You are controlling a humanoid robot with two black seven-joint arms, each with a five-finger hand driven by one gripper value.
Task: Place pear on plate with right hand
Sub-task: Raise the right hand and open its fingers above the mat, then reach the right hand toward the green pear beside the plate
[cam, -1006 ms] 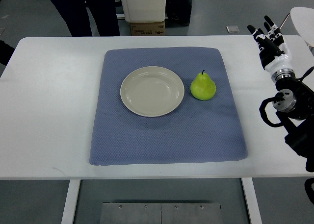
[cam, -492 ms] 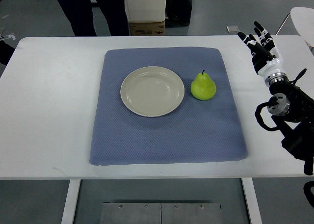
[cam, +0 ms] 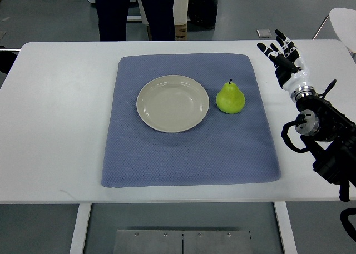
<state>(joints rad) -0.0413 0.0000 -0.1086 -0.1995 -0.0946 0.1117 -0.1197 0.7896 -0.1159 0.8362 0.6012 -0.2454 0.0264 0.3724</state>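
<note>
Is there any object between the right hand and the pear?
No. The top view shows only bare blue mat and white table between right hand and pear.

Black-and-white fingered right hand (cam: 283,62): shifted left across white table top, now nearer right edge of blue textured cloth mat (cam: 189,154); fingers remain spread, nothing held. Wrist + forearm followed inward. Person in dark trousers (cam: 136,12) at far side: moved right, now blocks cardboard box behind table.
</note>
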